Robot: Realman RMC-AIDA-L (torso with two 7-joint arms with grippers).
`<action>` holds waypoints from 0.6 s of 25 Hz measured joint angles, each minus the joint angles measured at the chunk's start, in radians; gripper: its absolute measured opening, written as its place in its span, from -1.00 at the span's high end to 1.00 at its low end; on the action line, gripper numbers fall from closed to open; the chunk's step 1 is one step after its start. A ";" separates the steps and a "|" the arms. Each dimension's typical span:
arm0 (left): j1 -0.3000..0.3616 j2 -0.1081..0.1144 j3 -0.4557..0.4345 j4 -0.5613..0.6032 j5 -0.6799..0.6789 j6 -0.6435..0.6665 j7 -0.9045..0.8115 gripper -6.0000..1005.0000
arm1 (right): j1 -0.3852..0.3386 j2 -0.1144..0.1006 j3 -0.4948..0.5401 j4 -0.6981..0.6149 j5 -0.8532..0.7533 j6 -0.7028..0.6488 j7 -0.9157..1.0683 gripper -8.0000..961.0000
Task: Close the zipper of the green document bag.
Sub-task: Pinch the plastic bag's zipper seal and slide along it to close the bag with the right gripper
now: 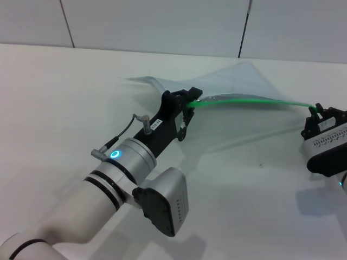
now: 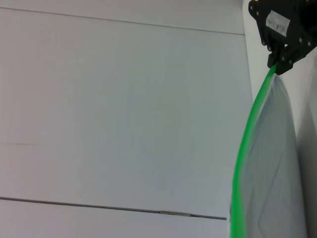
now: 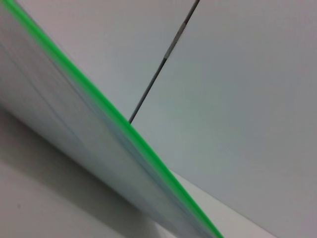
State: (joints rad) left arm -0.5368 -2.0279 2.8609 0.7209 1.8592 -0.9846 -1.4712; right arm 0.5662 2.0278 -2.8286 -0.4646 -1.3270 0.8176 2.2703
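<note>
The green document bag [image 1: 238, 81] hung lifted off the bench [image 1: 65, 92], its zipper [image 1: 244, 101] stretched between both hands. The left hand [image 1: 190, 103] was clamped at one end, the right hand [image 1: 314, 111] pinching the other. Zipping seemed underway; next, both hands likely had to let go of the strip.

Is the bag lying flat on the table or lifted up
Lifted: both grippers, left and right, hold the bag by its green zipper edge above the table.
</note>
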 joint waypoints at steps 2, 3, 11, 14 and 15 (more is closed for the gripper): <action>0.000 0.000 0.000 0.000 0.000 0.000 0.000 0.85 | 0.000 0.000 0.000 0.003 0.001 0.000 0.000 0.63; 0.000 0.000 0.000 0.000 0.000 0.000 0.000 0.85 | 0.000 0.000 0.000 0.004 0.001 0.000 0.000 0.63; 0.001 0.000 0.000 0.000 0.000 0.000 0.001 0.85 | 0.001 -0.001 -0.002 0.006 0.027 0.000 0.000 0.62; 0.001 0.000 0.000 0.000 0.000 -0.001 0.001 0.85 | 0.001 -0.001 -0.004 0.006 0.026 0.003 0.000 0.62; 0.002 0.000 0.000 0.000 0.000 -0.001 0.001 0.85 | 0.001 0.000 -0.005 0.006 0.026 0.006 0.000 0.62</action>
State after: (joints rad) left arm -0.5350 -2.0278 2.8607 0.7209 1.8589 -0.9853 -1.4700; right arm 0.5671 2.0277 -2.8337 -0.4583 -1.3008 0.8238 2.2703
